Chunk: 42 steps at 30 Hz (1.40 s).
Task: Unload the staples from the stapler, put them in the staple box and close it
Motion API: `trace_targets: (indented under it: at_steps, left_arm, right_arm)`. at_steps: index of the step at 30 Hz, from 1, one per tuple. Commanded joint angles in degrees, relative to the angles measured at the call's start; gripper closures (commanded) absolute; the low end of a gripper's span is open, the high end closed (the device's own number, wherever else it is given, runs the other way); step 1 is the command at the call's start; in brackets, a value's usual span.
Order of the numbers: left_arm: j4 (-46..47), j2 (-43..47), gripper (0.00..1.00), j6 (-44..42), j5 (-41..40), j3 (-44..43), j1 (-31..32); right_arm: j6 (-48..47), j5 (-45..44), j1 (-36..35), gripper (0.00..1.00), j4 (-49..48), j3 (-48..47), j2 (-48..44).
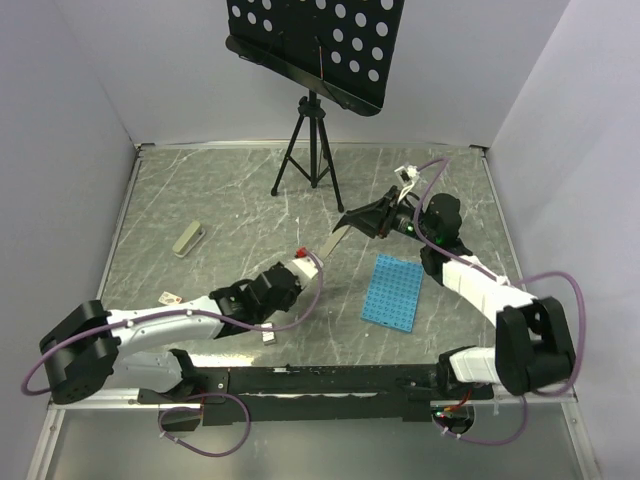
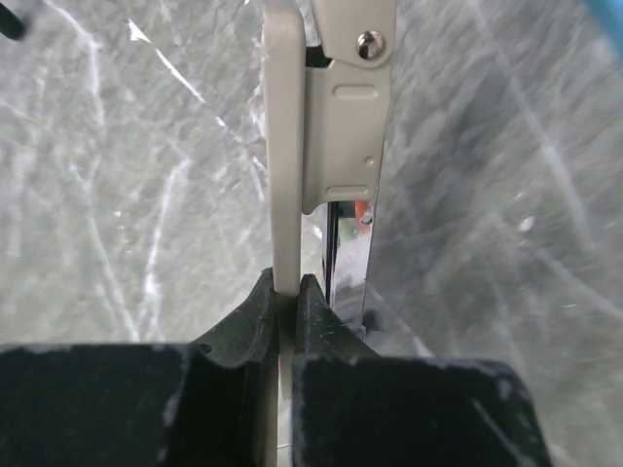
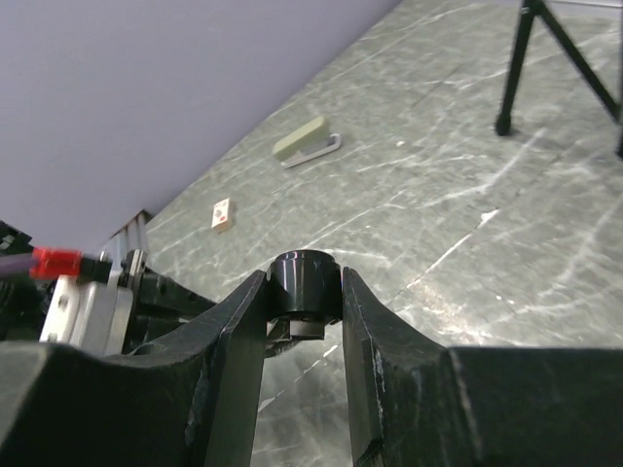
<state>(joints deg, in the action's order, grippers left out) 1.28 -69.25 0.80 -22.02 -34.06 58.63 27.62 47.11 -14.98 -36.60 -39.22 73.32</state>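
Cream stapler [image 2: 283, 146], blue dotted tray [image 1: 393, 292], grey white-veined table [image 1: 230, 200], black white-spotted stand [image 1: 300, 45], black fingers [image 2: 243, 331]

White arm shells [image 1: 150, 325], black joints [image 1: 75, 350], looping purple cables [image 1: 551, 272].

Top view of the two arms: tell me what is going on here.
The left gripper is shut on one flat arm of the small cream and silver metal stapler, holding it above the grey marbled table. The right gripper is closed on a small black round piece next to the stapler's far end; what that piece is I cannot tell. The blue perforated rectangular tray lies on the table near the right arm. I see no staples out yet.
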Motion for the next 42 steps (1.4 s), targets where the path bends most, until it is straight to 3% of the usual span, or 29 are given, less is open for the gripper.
trace_targets:
  at_steps: [1, 8, 14, 18, 21, 24, 33, 39, 42]
  left_arm:
    - [12.78, -1.84, 0.99, -10.37, -11.27, -2.76, 4.47]
    - [14.19, -9.22, 0.99, -16.18, -23.41, -5.31, 8.16]
    - [15.59, -5.82, 0.99, -12.93, -20.17, -2.95, 8.08]
    - [14.02, -1.51, 0.99, -10.48, -15.53, -2.24, 7.90]
    - [12.35, 2.62, 0.99, -7.31, -10.07, -2.06, 7.81]
    - [13.39, 6.49, 0.99, -3.88, -6.99, -0.75, 7.81]
    - [15.86, 13.35, 0.99, 7.19, -1.53, 1.46, 7.38]
    - [16.47, 14.67, 0.99, 17.73, 1.88, 1.11, 5.80]
    - [17.88, 14.85, 0.99, 22.92, 4.79, 1.72, 4.21]
  right_arm:
    - [2.00, 7.64, 0.04, 0.99, -14.52, 0.64, 4.98]
    - [2.88, 9.75, 0.30, 1.00, -19.65, 1.43, 12.02]
    - [2.79, 9.75, 0.57, 1.00, -17.46, 0.56, 11.59]
    - [1.48, 9.75, 0.48, 1.00, -4.85, -4.10, 9.48]
    - [0.86, 7.21, -0.57, 0.90, 0.55, -5.78, 7.38]
    - [1.12, 5.63, -1.54, 0.72, 3.90, -5.17, 5.70]
    - [4.02, -1.58, -9.01, 0.45, 4.78, -3.14, 2.89]
    - [4.99, -9.22, -11.65, 0.39, 9.77, -2.26, -3.43]
    - [5.52, -13.01, -12.79, 0.43, 14.08, -1.74, -6.51]
